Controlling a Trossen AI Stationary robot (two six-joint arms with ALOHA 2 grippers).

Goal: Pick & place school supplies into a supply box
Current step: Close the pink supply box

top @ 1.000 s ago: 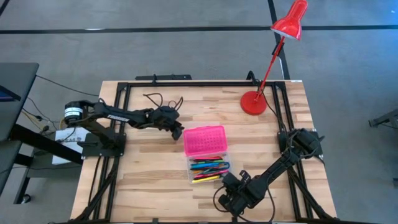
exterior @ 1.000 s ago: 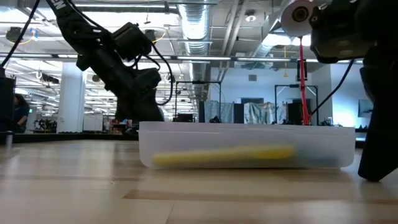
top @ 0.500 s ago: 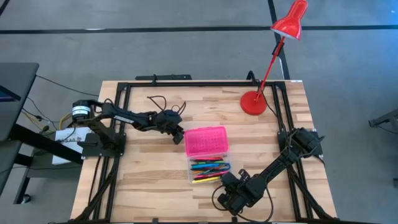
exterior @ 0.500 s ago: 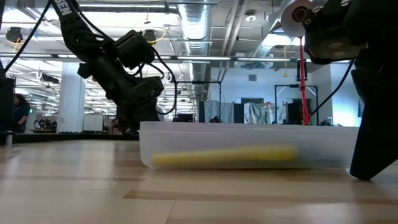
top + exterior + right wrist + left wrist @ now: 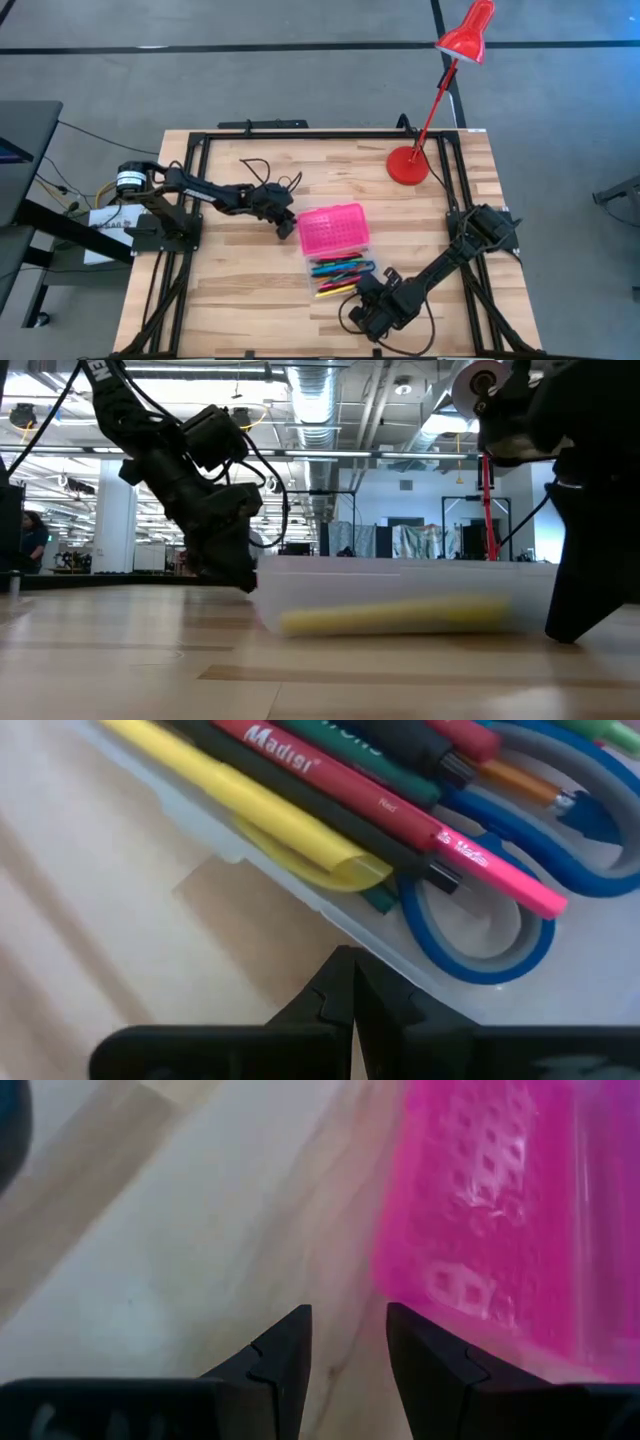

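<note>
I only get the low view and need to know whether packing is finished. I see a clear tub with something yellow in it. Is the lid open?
Observer: Yes. In the high view the pink lid lies folded back beside the clear base.
Operator: What's inside?
Observer: Pens and markers plus blue-handled scissors.
Operator: Where are the grippers?
Observer: The left gripper, open, is at the lid's edge; the right gripper, shut, is at the base's near wall.

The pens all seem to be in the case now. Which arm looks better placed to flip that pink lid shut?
Probably the left: its open gripper sits right beside the pink lid. The right gripper, shut, is at the clear base.
</note>
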